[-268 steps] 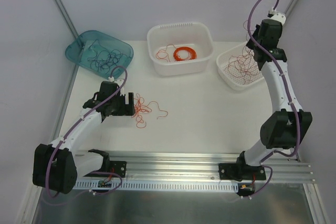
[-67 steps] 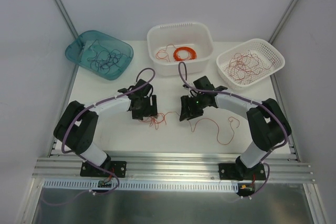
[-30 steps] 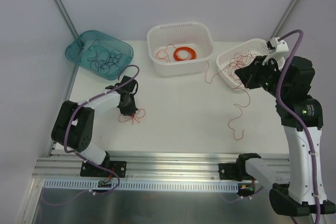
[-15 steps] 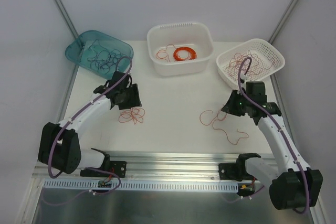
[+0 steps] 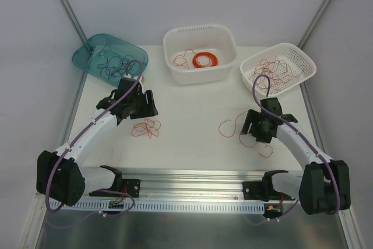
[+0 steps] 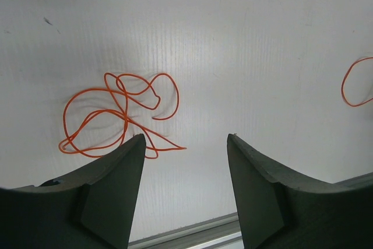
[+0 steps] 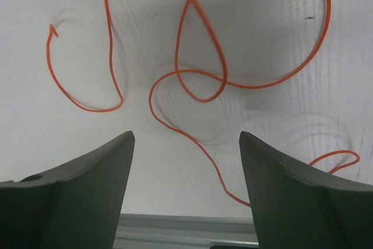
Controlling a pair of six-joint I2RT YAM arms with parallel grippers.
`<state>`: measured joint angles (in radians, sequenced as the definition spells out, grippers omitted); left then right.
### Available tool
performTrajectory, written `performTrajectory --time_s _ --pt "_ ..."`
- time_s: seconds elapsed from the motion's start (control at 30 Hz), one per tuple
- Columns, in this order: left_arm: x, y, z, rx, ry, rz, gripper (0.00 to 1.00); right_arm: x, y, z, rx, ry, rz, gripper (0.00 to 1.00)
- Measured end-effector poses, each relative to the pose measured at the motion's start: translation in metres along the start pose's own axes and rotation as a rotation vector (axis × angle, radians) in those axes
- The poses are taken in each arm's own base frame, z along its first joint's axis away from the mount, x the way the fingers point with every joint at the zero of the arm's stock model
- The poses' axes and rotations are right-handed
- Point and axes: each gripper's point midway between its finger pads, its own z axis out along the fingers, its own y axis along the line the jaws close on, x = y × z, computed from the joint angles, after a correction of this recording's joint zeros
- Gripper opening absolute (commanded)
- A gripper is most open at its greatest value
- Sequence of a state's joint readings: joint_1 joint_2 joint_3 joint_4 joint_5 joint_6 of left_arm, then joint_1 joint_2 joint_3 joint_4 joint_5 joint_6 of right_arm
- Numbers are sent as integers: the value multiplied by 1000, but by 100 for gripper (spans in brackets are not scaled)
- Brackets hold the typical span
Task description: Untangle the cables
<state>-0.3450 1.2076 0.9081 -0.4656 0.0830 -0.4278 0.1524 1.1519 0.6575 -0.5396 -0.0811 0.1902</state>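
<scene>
Both hands idle, nothing held. My left gripper [image 6: 185, 144] has its jaws about half apart with bare table [image 5: 192, 103] between them. My right gripper [image 7: 186, 141] is wider, also with nothing in it. The cables are in two lots on the table. A small orange-red knot [image 6: 125, 119] lies at 10 o'clock from my left jaw gap in the wrist view, and just off the fingers at 5 o'clock in the top view. One loose strand [image 7: 203, 98] is looped flat under my right hand, running from 9 o'clock round to 5 o'clock of that gripper in the top view; it crosses itself but doesn't look knotted. The two lots are well apart. My read is that I'm between grasps: one strand is pulled free and the left knot is not yet opened. For the next move I'd drop the left hand onto the knot's tail, which pokes toward the jaw gap, and pinch it flush to the table. Then I'd bring the right hand over to a second loop and pull the two apart. The wire is hair-thin, so the pads need to close fully or it'll slip.
</scene>
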Motion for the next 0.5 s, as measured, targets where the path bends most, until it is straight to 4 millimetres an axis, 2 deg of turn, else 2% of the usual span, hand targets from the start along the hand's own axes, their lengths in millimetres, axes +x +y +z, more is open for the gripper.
performTrajectory --time_s 0.23,0.4,0.5 --pt "3 -3 -4 20 2 0 60 1 -4 17 97 -5 8 76" --pt "6 -2 -8 27 -10 2 60 6 5 32 113 10 -32 76" --pt "10 0 -9 26 -6 1 60 7 9 36 136 11 -67 72"
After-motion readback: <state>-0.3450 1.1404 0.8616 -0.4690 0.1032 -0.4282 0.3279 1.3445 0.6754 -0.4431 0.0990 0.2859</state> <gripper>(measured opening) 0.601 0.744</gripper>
